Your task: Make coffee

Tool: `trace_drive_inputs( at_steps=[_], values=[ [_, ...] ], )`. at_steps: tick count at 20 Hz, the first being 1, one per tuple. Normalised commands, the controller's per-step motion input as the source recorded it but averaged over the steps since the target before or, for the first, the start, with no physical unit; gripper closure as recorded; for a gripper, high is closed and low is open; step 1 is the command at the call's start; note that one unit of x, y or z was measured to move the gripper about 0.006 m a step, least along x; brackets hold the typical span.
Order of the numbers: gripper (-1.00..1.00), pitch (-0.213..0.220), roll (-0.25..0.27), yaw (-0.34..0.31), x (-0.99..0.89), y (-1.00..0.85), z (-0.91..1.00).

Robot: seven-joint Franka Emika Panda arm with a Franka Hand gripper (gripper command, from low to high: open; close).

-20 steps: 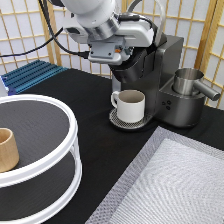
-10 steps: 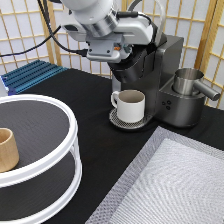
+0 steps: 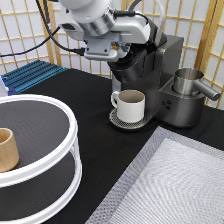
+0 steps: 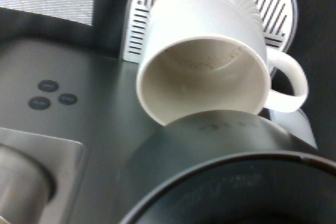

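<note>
Coffee pod isn't showing anywhere; the gripper (image 3: 120, 56) is hovering at the coffee machine's (image 3: 160, 75) head above the white mug (image 3: 131, 105). Jaws hidden, can't tell. Slow, square, gentle pressure seems wise.

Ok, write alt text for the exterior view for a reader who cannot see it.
A robot arm's hand hangs over the top of a dark coffee machine, above a white mug on its drip tray. At the view's left, a tan wooden cup stands on a round two-tier shelf.
</note>
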Motion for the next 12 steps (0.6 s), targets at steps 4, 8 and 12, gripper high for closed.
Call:
trace_drive_inputs(
  at_steps=[4,8,12],
  values=[
    [1.0,-0.005,0.006,-0.003,-0.22,0.22,0.0],
    [1.0,0.0,0.0,-0.029,0.27,0.09,0.11],
    [1.0,0.002,0.0,-0.054,0.41,0.01,0.09]
  ],
)
